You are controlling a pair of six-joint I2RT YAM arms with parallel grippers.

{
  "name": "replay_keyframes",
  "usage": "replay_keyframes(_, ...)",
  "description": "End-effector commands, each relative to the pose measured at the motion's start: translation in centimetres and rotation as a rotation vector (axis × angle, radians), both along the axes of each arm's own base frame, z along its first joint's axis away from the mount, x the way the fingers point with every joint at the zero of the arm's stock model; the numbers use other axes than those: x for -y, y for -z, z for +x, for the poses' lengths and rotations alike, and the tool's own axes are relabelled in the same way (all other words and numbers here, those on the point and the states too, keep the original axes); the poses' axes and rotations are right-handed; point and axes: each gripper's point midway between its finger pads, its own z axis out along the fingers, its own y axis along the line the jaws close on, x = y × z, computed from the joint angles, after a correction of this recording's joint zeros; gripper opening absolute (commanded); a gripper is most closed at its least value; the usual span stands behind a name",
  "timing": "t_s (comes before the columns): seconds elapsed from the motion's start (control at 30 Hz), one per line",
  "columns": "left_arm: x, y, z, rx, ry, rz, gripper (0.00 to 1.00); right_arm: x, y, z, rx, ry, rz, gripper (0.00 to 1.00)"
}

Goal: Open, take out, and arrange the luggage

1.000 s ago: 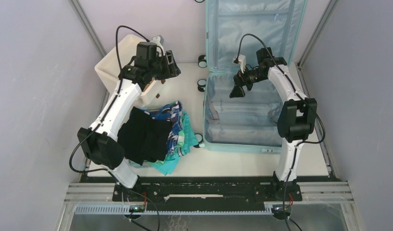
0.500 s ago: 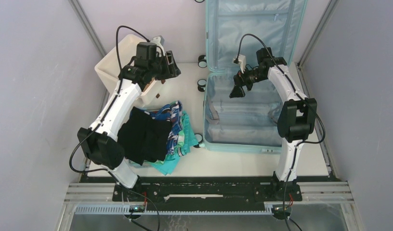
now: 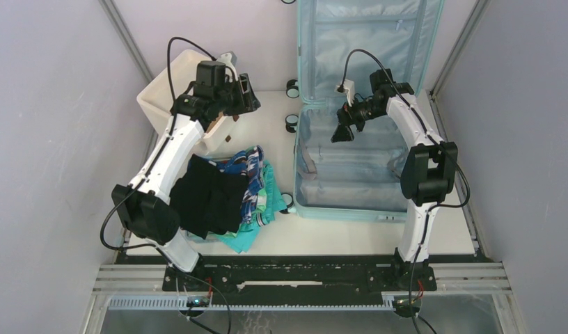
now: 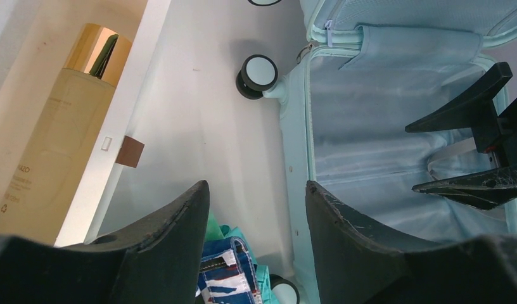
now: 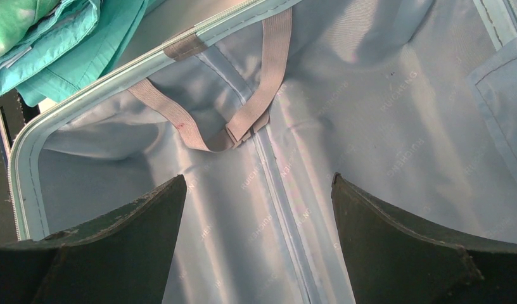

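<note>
The luggage (image 3: 351, 174) lies open on the right of the table, its lid (image 3: 365, 42) leaning up against the back wall. Only pale lining (image 5: 344, 126) and a buckled grey strap (image 5: 234, 136) show inside the lower half. My right gripper (image 3: 340, 132) (image 5: 258, 178) hovers over that half, open, with nothing between its fingers. My left gripper (image 3: 248, 94) (image 4: 256, 187) hangs open and empty at the back left, above the table between the white bin and the luggage (image 4: 370, 145).
A pile of black, blue-patterned and teal clothes (image 3: 225, 191) (image 4: 227, 272) lies left of the suitcase. A white bin (image 3: 163, 97) at the back left holds a beige bottle with a gold cap (image 4: 59, 133). Suitcase wheels (image 3: 293, 88) (image 4: 259, 73) stick out to the left.
</note>
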Motion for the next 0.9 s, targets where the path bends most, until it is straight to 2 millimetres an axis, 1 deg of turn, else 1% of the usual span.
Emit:
replay_keyframes(0.0, 0.03, -1.02, -0.24, 0.044, 0.028, -0.005, 0.62, -0.42, -1.55, 0.06, 0.053, -0.02, 0.011, 0.92)
replay_keyframes(0.87, -0.26, -0.29, -0.62, 0.029, 0.026, 0.005, 0.61, -0.63, -1.29, -0.49, 0.042, -0.031, 0.005, 0.92)
